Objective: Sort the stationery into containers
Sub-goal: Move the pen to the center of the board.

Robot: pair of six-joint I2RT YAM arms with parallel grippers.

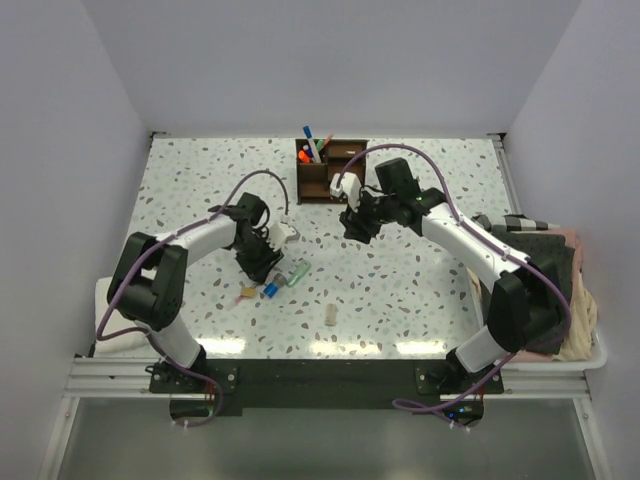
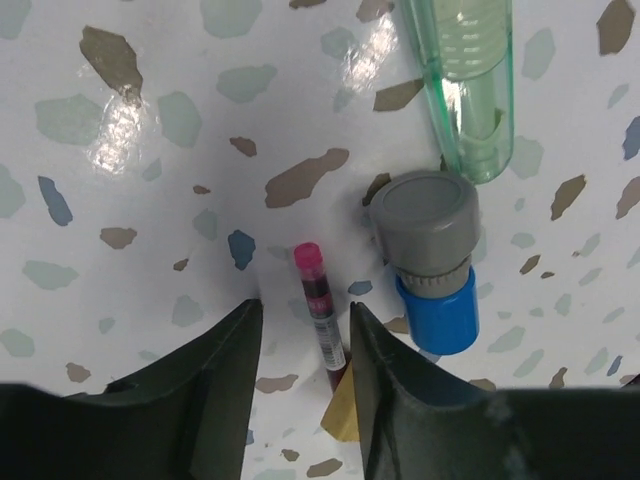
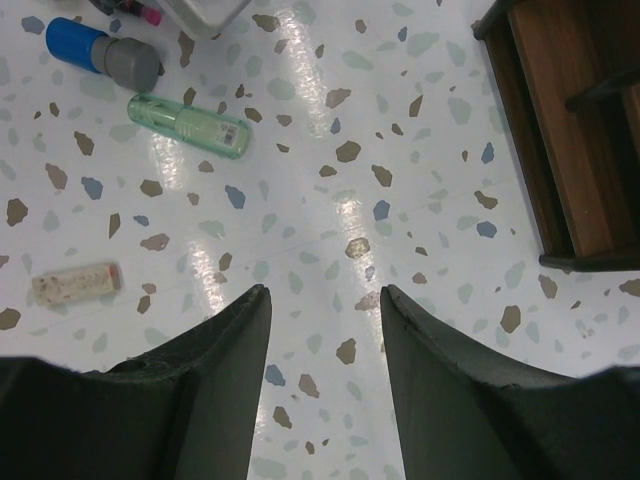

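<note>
The left tool (image 2: 305, 312), the nearer one, has its jaws apart astride the thin pink-tipped pen (image 2: 312, 275) lying flat on the tabletop (image 2: 150, 200), long axis along the gap, while the right tool (image 3: 325, 295), apart and empty, hovers near the wooden organizer (image 3: 560, 130).

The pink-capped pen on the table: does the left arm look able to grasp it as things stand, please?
Probably yes: the pink-capped pen lies between the left arm's jaws, which stand apart either side; the grey-and-blue piece sits beside them, not in the way.
</note>
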